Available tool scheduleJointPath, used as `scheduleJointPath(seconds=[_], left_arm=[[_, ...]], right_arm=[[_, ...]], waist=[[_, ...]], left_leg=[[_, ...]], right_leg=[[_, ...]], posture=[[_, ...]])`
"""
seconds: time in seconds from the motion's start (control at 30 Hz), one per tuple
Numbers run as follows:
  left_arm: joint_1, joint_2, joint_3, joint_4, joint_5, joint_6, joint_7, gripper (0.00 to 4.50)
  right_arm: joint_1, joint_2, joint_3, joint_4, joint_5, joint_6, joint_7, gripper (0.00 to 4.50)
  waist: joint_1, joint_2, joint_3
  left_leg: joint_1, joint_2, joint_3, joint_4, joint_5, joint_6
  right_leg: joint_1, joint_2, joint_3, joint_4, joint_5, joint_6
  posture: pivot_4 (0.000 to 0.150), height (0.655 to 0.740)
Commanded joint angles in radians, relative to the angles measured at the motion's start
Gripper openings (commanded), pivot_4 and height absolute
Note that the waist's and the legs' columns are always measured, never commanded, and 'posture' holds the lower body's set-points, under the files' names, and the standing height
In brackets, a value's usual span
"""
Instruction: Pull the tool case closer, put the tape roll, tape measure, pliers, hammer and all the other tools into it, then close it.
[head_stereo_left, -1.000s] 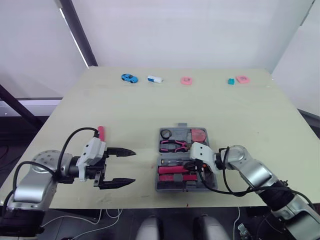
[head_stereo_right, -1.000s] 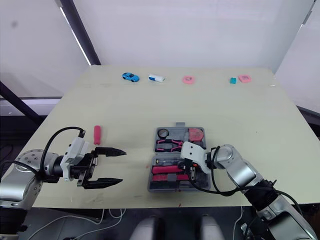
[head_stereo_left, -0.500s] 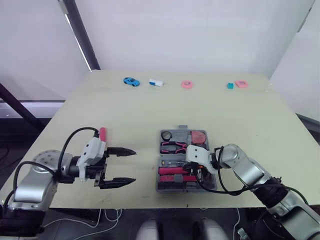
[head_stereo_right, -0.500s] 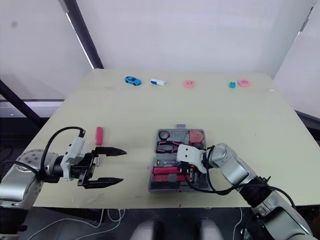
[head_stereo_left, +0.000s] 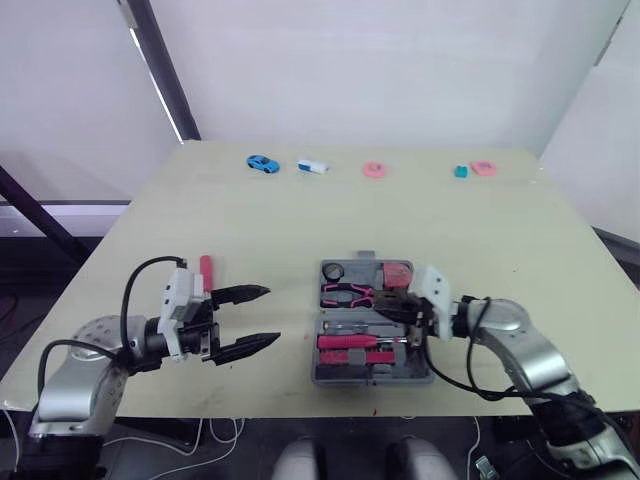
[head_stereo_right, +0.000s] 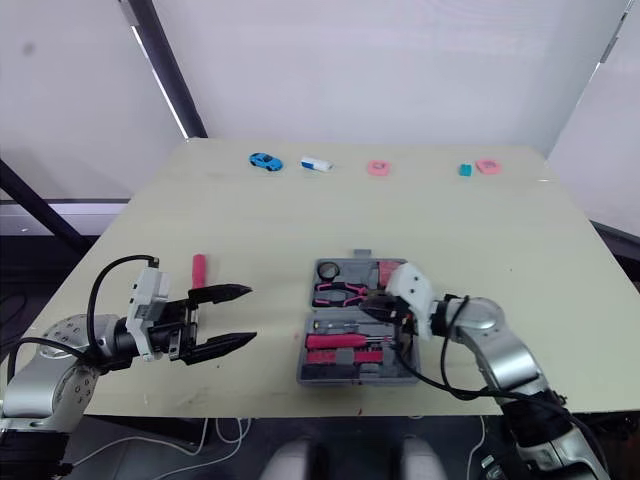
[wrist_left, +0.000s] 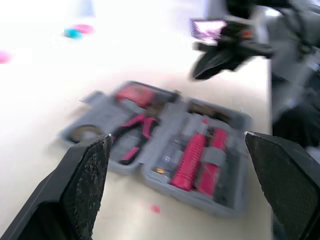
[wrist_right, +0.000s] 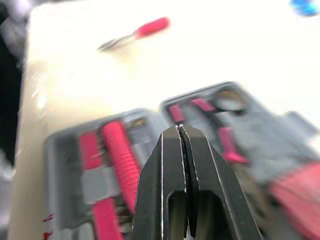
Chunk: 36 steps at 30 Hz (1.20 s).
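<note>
Seen from the head, the left arm lies low and forward, the left gripper (head_stereo_left: 262, 317) spread wide and aimed at the open tool case (head_stereo_left: 318, 372) near the front edge of the table (head_stereo_left: 300, 220). A red screwdriver (head_stereo_left: 205, 268) lies beside that wrist. The bent right arm holds the right gripper (head_stereo_left: 386, 306) over the case. In the left wrist view, the case sits between parted fingers (wrist_left: 87, 182). In the right wrist view, the black tips are pressed together and hold nothing.

blue car (head_stereo_left: 261, 163), white block (head_stereo_left: 312, 166), pink ring (head_stereo_left: 374, 170), teal cube (head_stereo_left: 460, 171) far across the table (head_stereo_left: 200, 220)
</note>
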Motion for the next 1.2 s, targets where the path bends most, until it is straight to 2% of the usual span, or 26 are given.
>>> scheduleJointPath(seconds=[0.03, 0.13, 0.23, 0.3, 0.43, 0.5, 0.77, 0.93, 1.03, 1.2], left_arm=[[0.049, -0.057, 0.071, -0.010, -0.004, -0.028, 0.103, 4.50], [0.100, -0.094, 0.111, 0.014, 0.019, -0.059, 0.157, 4.50], [0.147, -0.120, 0.161, 0.065, 0.039, -0.094, 0.209, 4.50], [0.170, -0.129, 0.188, 0.097, 0.050, -0.112, 0.236, 4.50], [0.198, -0.151, 0.257, 0.171, 0.051, -0.134, 0.308, 4.50], [0.211, -0.158, 0.288, 0.216, 0.061, -0.155, 0.341, 4.50], [0.250, -0.173, 0.336, 0.266, 0.072, -0.169, 0.400, 4.50], [0.228, -0.173, 0.326, 0.276, 0.075, -0.165, 0.423, 4.50], [0.189, -0.168, 0.294, 0.280, 0.105, -0.164, 0.451, 4.50], [0.061, -0.185, 0.265, 0.311, 0.170, -0.141, 0.609, 4.50]], right_arm=[[0.107, -0.028, -0.171, -0.049, 0.063, -0.068, -0.042, 0.03], [0.208, -0.040, -0.272, -0.031, 0.092, -0.133, -0.052, 0.03], [0.316, -0.050, -0.374, 0.017, 0.101, -0.212, -0.056, 0.81], [0.372, -0.050, -0.430, 0.041, 0.121, -0.247, -0.055, 1.66], [0.480, -0.037, -0.549, 0.102, 0.176, -0.308, -0.055, 3.67], [0.536, -0.027, -0.591, 0.124, 0.198, -0.341, -0.039, 4.39], [0.660, -0.009, -0.655, 0.196, 0.245, -0.411, -0.003, 4.39], [0.660, -0.021, -0.648, 0.219, 0.253, -0.430, 0.002, 4.39], [0.616, -0.044, -0.623, 0.182, 0.270, -0.405, 0.011, 4.39], [0.552, -0.111, -0.536, 0.029, 0.323, -0.295, 0.060, 4.39]], waist=[[-0.001, 0.000, 0.000], [-0.002, 0.000, 0.000], [-0.005, 0.000, 0.000], [-0.004, 0.000, 0.000], [-0.004, 0.000, 0.000], [-0.003, 0.000, 0.000], [-0.004, 0.000, 0.000], [-0.003, 0.001, 0.000], [-0.003, 0.001, 0.000], [-0.003, 0.001, 0.000]], left_leg=[[0.000, 0.000, 0.000, 0.000, 0.000, 0.000], [0.000, 0.000, 0.000, -0.001, 0.000, 0.000], [0.000, 0.000, 0.000, -0.001, 0.000, 0.000], [0.001, 0.000, 0.000, -0.002, 0.000, 0.000], [0.001, 0.000, 0.001, -0.002, 0.000, 0.000], [0.001, 0.000, 0.001, -0.002, 0.000, 0.000], [0.002, 0.002, -0.001, -0.003, 0.000, 0.000], [0.002, 0.004, -0.001, -0.004, 0.000, 0.000], [0.002, 0.004, -0.001, -0.004, 0.000, 0.000], [0.002, 0.003, 0.000, -0.004, 0.000, 0.000]], right_leg=[[0.000, 0.000, 0.000, -0.001, 0.000, 0.000], [0.000, 0.000, 0.000, -0.002, 0.000, 0.000], [0.000, 0.000, 0.000, -0.002, -0.001, -0.001], [0.000, 0.000, 0.000, -0.002, -0.002, -0.003], [0.000, 0.000, 0.001, -0.003, -0.002, -0.003], [0.000, -0.001, 0.001, -0.003, -0.002, -0.003], [0.000, -0.003, 0.001, -0.004, -0.004, 0.001], [0.000, -0.004, 0.002, -0.004, -0.004, 0.000], [0.000, -0.004, 0.002, -0.004, -0.004, 0.000], [0.000, -0.003, 0.002, -0.004, -0.002, -0.003]], posture=[[0.150, 0.7400], [0.150, 0.7400], [0.150, 0.7400], [0.150, 0.7400], [0.150, 0.7400], [0.150, 0.7400], [0.150, 0.7400], [0.150, 0.7400], [0.150, 0.7400], [0.150, 0.7400]])
